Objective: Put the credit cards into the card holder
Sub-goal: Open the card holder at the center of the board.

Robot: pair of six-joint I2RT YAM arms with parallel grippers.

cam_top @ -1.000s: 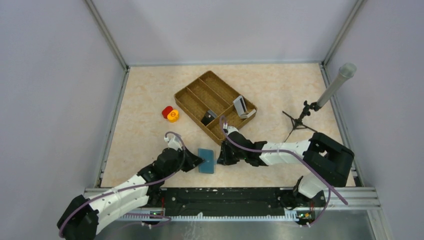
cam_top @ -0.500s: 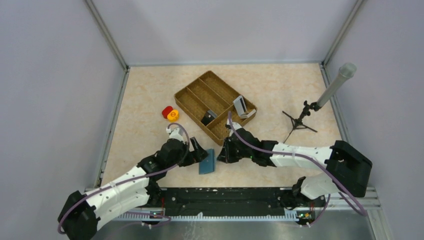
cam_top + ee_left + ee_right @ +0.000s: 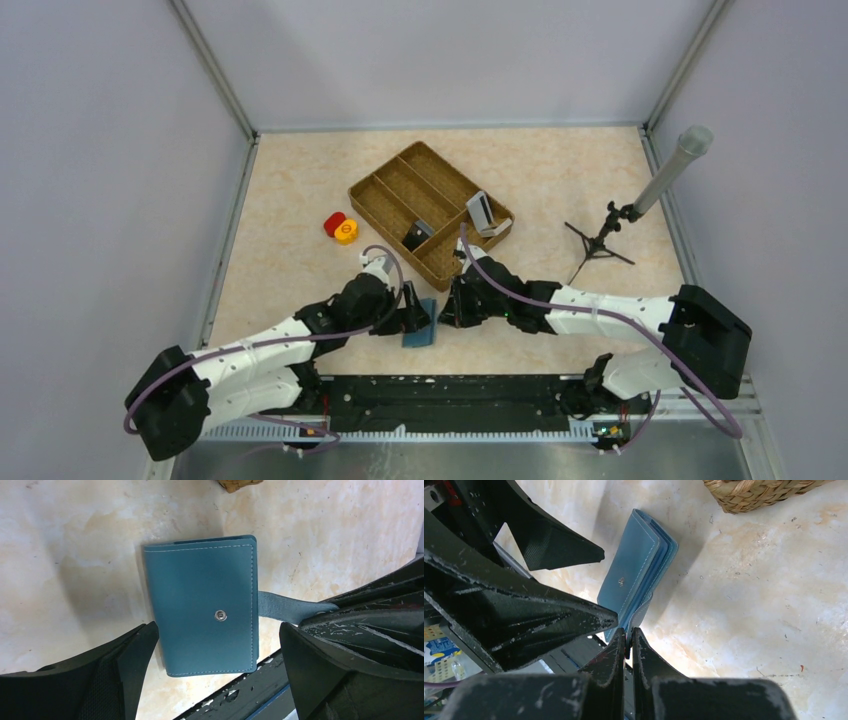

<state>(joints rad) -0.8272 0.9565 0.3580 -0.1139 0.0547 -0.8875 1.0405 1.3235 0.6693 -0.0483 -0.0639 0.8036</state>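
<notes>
The teal-blue card holder (image 3: 421, 324) is folded shut and tipped up on one long edge near the table's front edge. Its snap faces the left wrist camera (image 3: 202, 607). My right gripper (image 3: 448, 306) is shut on the holder's small closing tab (image 3: 285, 607), which is pinched between the fingertips (image 3: 621, 647). My left gripper (image 3: 411, 306) is open, with one finger on each side of the card holder (image 3: 636, 572) and neither touching it. Pale credit cards (image 3: 482, 212) stand in the end compartment of the woven tray (image 3: 362, 197).
A red round piece (image 3: 334, 222) and a yellow one (image 3: 346, 233) lie left of the tray. A small black tripod (image 3: 598, 240) holding a grey tube (image 3: 672, 168) stands at the right. The black base rail (image 3: 450, 400) runs just in front of the card holder.
My left gripper has opened and moved right, and it now straddles the card holder. The holder has tipped up from lying flat. My right gripper has stayed shut on the tab.
</notes>
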